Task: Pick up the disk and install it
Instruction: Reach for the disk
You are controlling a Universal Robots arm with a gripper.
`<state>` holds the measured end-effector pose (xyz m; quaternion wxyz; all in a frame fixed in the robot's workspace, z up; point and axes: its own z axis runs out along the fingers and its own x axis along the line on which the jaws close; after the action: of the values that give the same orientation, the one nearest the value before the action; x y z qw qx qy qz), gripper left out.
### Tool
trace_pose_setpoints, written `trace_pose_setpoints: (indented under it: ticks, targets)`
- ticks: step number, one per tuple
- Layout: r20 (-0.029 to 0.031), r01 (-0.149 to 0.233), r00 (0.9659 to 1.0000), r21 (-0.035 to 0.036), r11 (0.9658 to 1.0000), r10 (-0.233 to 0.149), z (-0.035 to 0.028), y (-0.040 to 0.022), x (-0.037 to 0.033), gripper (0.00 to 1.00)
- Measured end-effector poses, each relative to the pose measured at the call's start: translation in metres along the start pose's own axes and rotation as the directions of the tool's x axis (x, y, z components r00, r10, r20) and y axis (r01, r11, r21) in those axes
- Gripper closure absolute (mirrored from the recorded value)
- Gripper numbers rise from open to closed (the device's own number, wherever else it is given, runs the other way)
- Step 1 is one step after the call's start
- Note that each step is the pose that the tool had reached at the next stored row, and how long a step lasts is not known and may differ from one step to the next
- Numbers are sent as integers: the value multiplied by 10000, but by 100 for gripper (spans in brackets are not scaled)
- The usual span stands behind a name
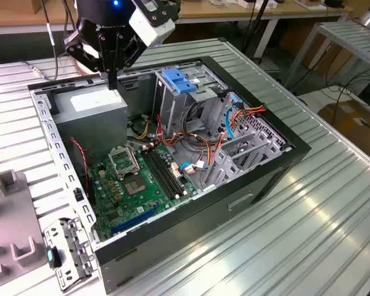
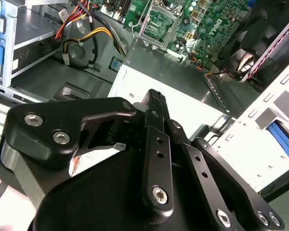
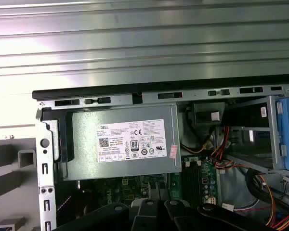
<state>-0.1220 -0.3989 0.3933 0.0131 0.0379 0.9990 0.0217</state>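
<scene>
My gripper (image 1: 113, 79) hangs shut and empty over the grey power supply (image 1: 91, 106) at the back of the open computer case (image 1: 246, 185), toward the exterior view's left. In the second wrist view the gripper (image 2: 155, 96) points down at the supply's white label (image 2: 192, 113). The first wrist view looks straight down on that power supply (image 3: 120, 144). A bright blue strip (image 2: 283, 138) lies under a pale frame outside the case wall. I cannot tell whether it is the disk. The tall grey drive cage (image 1: 172, 105) with its blue latch (image 1: 176, 81) stands in the case's middle.
The green motherboard (image 1: 139, 182) fills the case floor, with bundles of coloured cables (image 1: 200, 145) beside the cage. Grey fixtures (image 1: 9, 203) sit on the ribbed metal table (image 1: 308, 234) at the exterior view's left. A hinged bracket (image 1: 68, 246) lies at the case's near corner.
</scene>
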Motion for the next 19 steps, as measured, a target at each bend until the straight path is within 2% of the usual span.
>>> trace_pose_setpoints:
  ticks: [5,12,19]
  targets:
    - [0,-1,10000,0,10000,1,0,0,4,89]
    - [-3,0,10000,0,10000,0,0,-4,54,89]
    - [-30,-1,10000,-5,10000,1,4,-8,98,89]
